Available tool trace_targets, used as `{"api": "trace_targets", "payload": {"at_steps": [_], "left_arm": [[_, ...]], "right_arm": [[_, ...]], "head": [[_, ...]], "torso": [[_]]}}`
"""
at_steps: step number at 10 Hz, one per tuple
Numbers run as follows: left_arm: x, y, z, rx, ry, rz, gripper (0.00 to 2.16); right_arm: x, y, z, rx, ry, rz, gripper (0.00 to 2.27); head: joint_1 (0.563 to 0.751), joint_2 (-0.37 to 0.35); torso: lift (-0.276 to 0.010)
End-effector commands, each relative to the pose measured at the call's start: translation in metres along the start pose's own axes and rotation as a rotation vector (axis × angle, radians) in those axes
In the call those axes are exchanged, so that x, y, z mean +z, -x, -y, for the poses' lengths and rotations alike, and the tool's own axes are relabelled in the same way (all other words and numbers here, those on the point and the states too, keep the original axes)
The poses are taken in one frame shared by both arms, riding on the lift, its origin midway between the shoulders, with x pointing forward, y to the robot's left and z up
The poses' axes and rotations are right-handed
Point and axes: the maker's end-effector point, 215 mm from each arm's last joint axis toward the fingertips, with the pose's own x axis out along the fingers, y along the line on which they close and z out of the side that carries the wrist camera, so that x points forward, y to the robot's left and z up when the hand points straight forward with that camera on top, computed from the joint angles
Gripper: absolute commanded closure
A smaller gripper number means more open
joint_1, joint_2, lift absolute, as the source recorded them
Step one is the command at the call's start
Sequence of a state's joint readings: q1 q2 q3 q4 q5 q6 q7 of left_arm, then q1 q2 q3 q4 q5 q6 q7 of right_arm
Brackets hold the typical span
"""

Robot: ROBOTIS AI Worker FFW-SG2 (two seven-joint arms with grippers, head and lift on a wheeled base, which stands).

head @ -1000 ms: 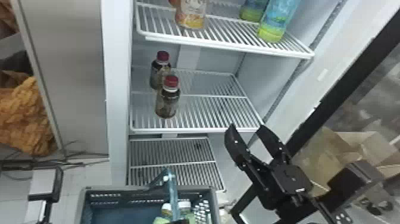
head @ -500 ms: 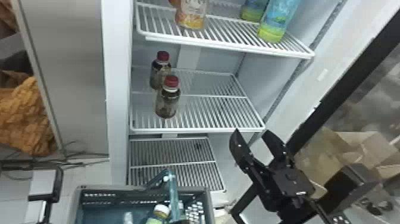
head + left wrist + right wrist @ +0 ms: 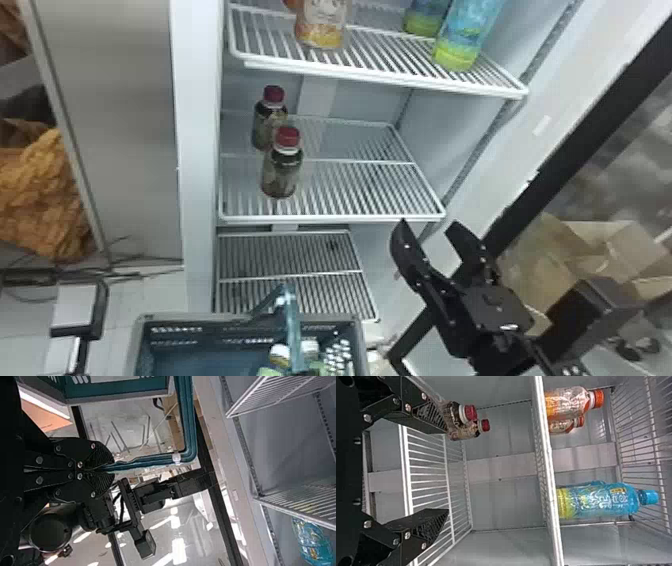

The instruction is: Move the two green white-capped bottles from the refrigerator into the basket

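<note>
Bottles (image 3: 279, 353): two, green with white caps, side by side in the basket (image 3: 165, 320); their lower parts are cut off by the head view's bottom edge, and the handle (image 3: 295, 327) passes in front of part of the right one.
Basket: below and in front of the shelves; its near side is cut off.
Left gripper (image 3: 306, 372): closed on the handle; mostly cut off in the head view, plain in the left wrist view.
Right gripper (image 3: 430, 227): spread and empty, right of the middle shelf's front corner.
Red-capped bottles (image 3: 282, 172): two upright on the middle shelf (image 3: 332, 218), the front one partly covering the rear.
Blue bottles (image 3: 457, 47): on the upper shelf (image 3: 380, 80), tops cut off in the head view.
Change: basket has shifted right since the last frame, showing both white caps more clearly; right gripper has moved slightly right and down; red-capped bottles unmoved.
</note>
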State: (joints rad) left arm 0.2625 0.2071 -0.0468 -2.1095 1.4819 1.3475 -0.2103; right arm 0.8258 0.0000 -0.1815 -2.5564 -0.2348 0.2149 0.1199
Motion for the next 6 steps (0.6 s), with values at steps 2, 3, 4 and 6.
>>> {"api": "trace_targets", "payload": {"at_steps": [2,3,4,6], "left_arm": [[-0.0004,-0.0003,-0.0006,0.002,0.000,-0.001,1.13],[0.0003,0.0003,-0.0008,0.003,-0.001,0.001,1.13],[0.0003,0.0003,-0.0008,0.003,-0.001,0.001,1.13],[-0.0006,0.0003,-0.0012,0.003,0.002,0.001,1.13]], "right_arm": [[0.0007,-0.0002,0.0007,-0.003,0.003,0.002,0.38],[-0.0003,0.0002,0.0001,-0.003,0.000,0.000,0.38],[0.0005,-0.0003,0.0002,-0.003,0.002,0.002,0.38],[-0.0002,0.0003,0.0010,-0.004,0.001,0.000,0.38]], "head": [[0.695,-0.350],[0.695,-0.350],[0.695,-0.350],[0.695,-0.350]], "torso": [[-0.263],[-0.263],[-0.263],[-0.263]]}}
